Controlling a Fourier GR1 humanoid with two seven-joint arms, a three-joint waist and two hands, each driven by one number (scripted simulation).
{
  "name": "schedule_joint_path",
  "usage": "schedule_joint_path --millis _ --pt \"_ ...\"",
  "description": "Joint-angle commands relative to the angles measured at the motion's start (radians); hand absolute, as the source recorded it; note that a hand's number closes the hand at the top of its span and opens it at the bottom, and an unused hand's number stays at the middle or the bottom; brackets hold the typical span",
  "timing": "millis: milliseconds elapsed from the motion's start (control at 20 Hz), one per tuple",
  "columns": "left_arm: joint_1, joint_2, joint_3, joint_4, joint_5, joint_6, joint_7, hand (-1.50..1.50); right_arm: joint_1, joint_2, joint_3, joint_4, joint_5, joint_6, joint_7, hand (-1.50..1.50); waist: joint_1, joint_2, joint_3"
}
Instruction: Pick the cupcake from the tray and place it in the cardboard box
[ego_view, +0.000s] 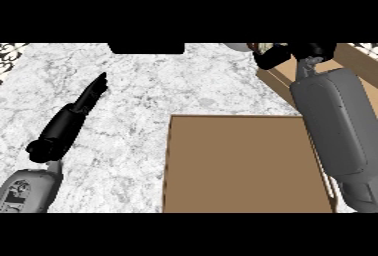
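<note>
The cupcake (255, 47) is glimpsed only in part at the top edge, hidden mostly behind the right hand (275, 55), whose black fingers are curled round it above the cardboard box. The cardboard box (244, 165) is seen at the upper right, open, just under the cupcake. The left hand (92, 92) is stretched flat over the marble counter (148, 85), fingers straight and together.

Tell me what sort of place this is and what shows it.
Probably a kitchen counter: a white marbled stone worktop, a flat brown tray on it, and a cardboard box at the far right. The right hand reaches toward that box; the left hand rests open over the marble.
</note>
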Motion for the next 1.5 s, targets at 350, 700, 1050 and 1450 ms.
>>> schedule_joint_path --millis 350,700,1050,1450 --pt "-0.026 -0.007 0.018 -0.032 0.006 -0.034 0.054 0.0 -0.165 -0.183 -0.215 0.376 -0.012 -0.118 -0.076 1.5 0.018 0.005 0.0" --pt "-0.027 -0.004 0.029 0.0 -0.004 -0.039 0.006 0.0 -0.129 -0.35 -0.227 0.593 -0.032 0.11 -0.216 1.5 0.016 0.012 0.0" --pt "-0.011 -0.02 0.02 -0.021 -0.017 -0.035 0.028 0.0 -0.154 -0.443 -0.213 0.803 -0.005 0.238 -0.342 1.5 0.035 0.014 0.002" --pt "-0.003 -0.07 -0.027 -0.015 -0.081 0.006 -0.007 0.0 -0.152 -0.511 -0.201 0.936 0.008 0.368 -0.547 -1.5 0.045 0.021 0.003"
